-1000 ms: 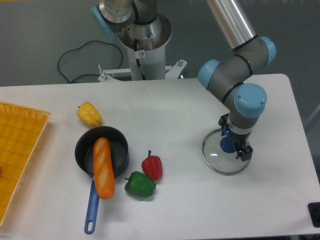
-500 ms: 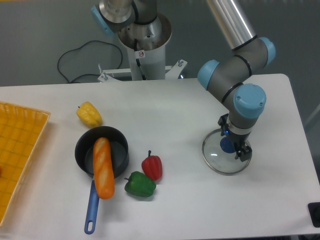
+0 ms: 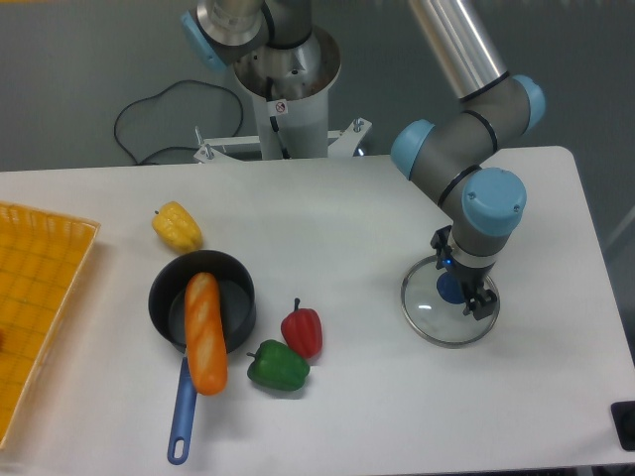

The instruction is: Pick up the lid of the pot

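The gripper [image 3: 463, 272] reaches down from the upper right over the pot lid. Its two fingers stand apart, one toward the back of the blue knob [image 3: 451, 289] and one toward its right, so it is open. Round and clear with a pale rim, the pot lid [image 3: 431, 314] lies flat on the table at the right. Part of the lid's back right side is hidden under the gripper. Whether either finger touches the knob or the lid cannot be told.
At the left a black pan [image 3: 166, 300] with a blue handle holds a long orange item [image 3: 206, 342] leaning over its rim. A yellow item [image 3: 177, 227] lies behind it. Red [image 3: 302, 331] and green [image 3: 279, 367] peppers lie between pan and lid. An orange-yellow surface [image 3: 40, 297] borders the left.
The gripper has shifted very slightly to the left above the lid. Its fingers remain apart, and the lid and the other objects have not visibly moved.
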